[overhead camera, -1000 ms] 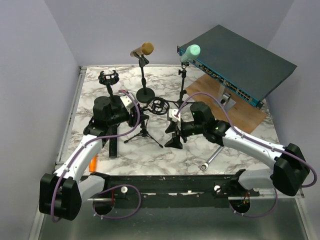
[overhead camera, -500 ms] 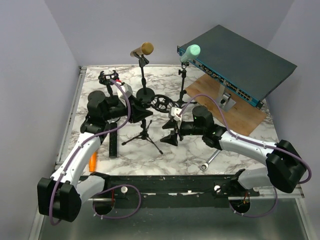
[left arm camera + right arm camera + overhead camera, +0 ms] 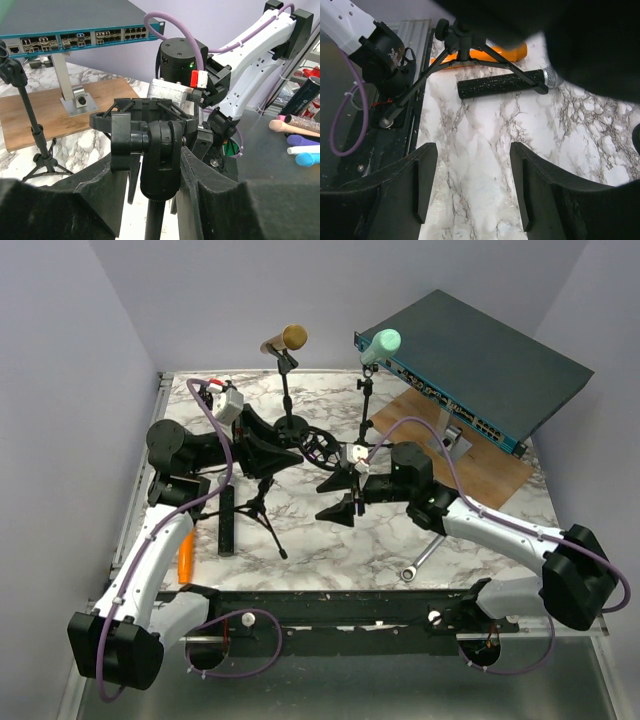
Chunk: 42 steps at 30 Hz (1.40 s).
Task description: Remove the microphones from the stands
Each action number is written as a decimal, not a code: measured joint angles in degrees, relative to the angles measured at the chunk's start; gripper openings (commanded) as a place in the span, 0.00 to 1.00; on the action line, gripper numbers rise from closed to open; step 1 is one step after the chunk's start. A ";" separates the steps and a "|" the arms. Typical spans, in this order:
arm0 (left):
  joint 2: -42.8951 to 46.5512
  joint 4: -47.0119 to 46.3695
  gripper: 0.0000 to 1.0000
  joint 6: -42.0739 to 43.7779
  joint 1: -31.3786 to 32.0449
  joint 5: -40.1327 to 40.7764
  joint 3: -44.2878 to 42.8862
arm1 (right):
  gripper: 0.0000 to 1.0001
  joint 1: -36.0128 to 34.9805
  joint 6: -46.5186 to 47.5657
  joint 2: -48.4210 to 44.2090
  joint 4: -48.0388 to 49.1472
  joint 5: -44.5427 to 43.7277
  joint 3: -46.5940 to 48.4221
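On the desk [image 3: 330,540], far left: an orange object [image 3: 186,565], and just beside it a black microphone [image 3: 227,525] lying flat on the marble, off any stand. Left end effector [image 3: 283,454]: closed on the stem of a tripod stand [image 3: 264,510], which is tilted, its empty shock mount [image 3: 320,446] toward the right. Centre: right end effector [image 3: 336,500], fingers apart, nothing held. Rear: gold microphone [image 3: 291,337] and mint microphone [image 3: 384,341], each on its own upright stand. Right: network switch [image 3: 480,360] propped above a wooden board [image 3: 490,475].
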<state>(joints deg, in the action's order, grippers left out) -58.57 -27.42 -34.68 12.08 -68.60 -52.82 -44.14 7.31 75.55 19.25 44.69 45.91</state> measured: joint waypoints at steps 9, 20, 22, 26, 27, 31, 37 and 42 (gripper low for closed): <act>0.81 4.31 0.00 3.74 -5.57 -0.28 -2.47 | 0.66 0.70 1.27 -5.33 -5.03 -1.73 0.02; -1.11 7.30 0.00 8.35 -11.34 -5.07 -2.89 | 0.66 1.11 7.43 -8.46 -16.70 -4.79 8.96; -1.97 2.34 0.00 3.06 -11.34 -6.56 -2.78 | 0.66 1.11 8.09 -8.02 -17.66 -3.82 9.14; -3.45 -13.53 0.00 -11.28 -11.34 -9.31 -2.71 | 0.65 1.14 8.11 -5.55 -17.86 -0.98 9.33; -3.80 -17.81 0.00 -15.91 -11.37 -9.64 -2.71 | 0.65 1.14 7.76 -4.74 -17.70 -0.09 9.40; -5.16 -33.66 0.00 -30.32 -11.37 -10.49 -2.71 | 0.64 1.14 5.16 -1.03 -16.50 4.13 11.08; -6.75 -50.45 0.00 -45.83 -10.21 -10.45 -2.71 | 0.63 1.14 -2.34 4.17 -10.51 11.61 15.26; -6.64 -54.95 0.00 -48.74 -4.98 -10.14 -2.32 | 0.63 1.40 -10.47 7.91 -3.69 16.98 16.98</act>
<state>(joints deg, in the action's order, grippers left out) -65.21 -82.37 -83.42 7.09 -78.74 -55.13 -42.74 -3.16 83.46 15.55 61.67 62.89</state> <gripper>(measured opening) 0.388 0.631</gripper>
